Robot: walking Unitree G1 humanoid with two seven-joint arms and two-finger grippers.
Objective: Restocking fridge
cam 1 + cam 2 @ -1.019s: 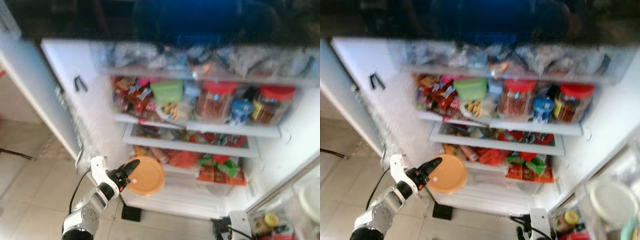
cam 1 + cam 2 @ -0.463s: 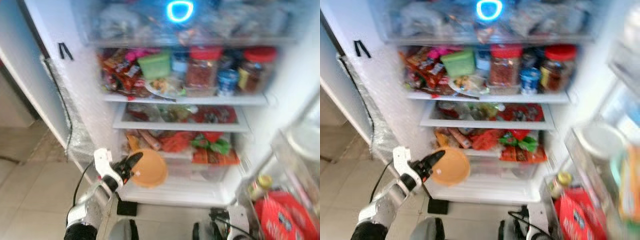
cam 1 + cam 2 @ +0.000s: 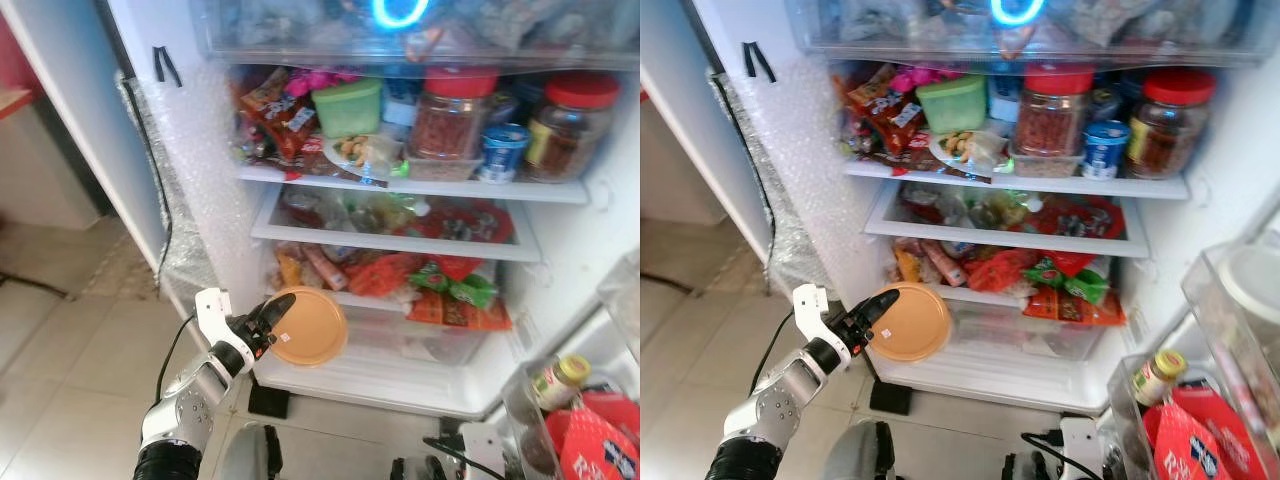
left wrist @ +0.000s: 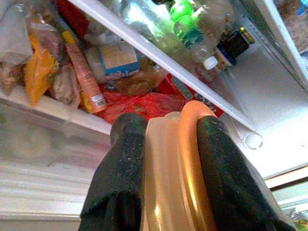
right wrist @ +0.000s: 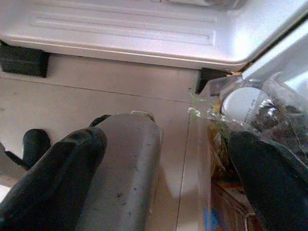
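Left end effector (image 3: 268, 324) held out toward the open fridge (image 3: 200, 180), fingers clamped on the orange container (image 3: 306, 326).

You are seeing the right gripper (image 5: 163, 178) cropped by the wrist picture's lower edge, its fingers spread wide. The left gripper's (image 4: 163, 144) fingers are covering much of the orange-lidded container (image 4: 175, 168). Labels on the jars (image 3: 447, 110) are reading too small to tell.
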